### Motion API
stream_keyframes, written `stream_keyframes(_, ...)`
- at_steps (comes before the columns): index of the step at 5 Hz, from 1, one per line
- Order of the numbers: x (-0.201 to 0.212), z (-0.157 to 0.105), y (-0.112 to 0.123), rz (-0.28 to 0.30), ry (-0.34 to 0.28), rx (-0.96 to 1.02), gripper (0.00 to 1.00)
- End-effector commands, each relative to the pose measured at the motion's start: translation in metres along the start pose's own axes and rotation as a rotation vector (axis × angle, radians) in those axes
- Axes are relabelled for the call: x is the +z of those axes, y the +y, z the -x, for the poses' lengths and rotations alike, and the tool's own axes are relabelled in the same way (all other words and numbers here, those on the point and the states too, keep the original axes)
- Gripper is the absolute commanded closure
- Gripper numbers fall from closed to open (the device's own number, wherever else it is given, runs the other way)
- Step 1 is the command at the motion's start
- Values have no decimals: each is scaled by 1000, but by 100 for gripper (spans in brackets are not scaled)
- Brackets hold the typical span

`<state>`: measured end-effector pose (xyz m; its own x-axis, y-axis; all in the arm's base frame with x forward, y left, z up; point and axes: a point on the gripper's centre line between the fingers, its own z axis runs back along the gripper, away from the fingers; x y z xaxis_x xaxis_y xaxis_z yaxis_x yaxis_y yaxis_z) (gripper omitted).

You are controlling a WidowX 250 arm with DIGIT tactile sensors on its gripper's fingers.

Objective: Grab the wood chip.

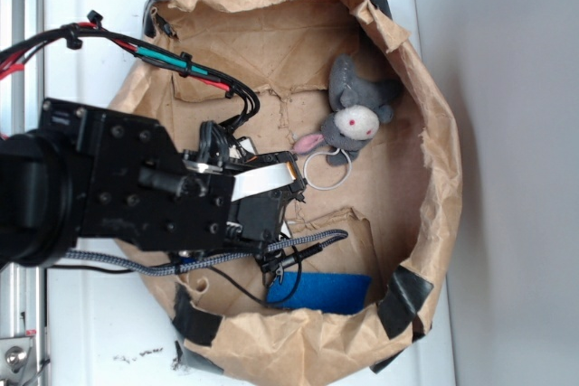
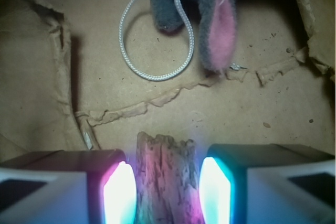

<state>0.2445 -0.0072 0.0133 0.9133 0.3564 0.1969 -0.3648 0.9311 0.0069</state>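
My claw (image 2: 167, 192) is open, glowing pads either side of the wood chip (image 2: 165, 179), which lies on the paper. I should close squarely across its width, staying low.

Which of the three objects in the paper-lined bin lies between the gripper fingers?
The wood chip, between the lit fingers; the grey plush toy and blue sponge lie apart.

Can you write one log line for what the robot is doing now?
phase: grasping | end effector: open, straddling wood chip | nearby: plush toy
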Motion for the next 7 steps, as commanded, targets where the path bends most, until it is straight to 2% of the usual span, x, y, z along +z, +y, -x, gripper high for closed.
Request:
stream_keyframes(1, 18, -25, -5, 6, -9, 12, 100)
stream_keyframes(2, 50, -39, -10, 63, 2, -7, 100)
stream_keyframes(3, 88, -53, -9, 108, 40, -53, 100)
stream_keyframes(4, 123, -64, 0, 104, 97, -149, 100)
stream_keyframes(6, 168, -75, 5, 120, 84, -261, 100)
stream_keyframes(7, 188, -64, 1, 114, 19, -273, 100)
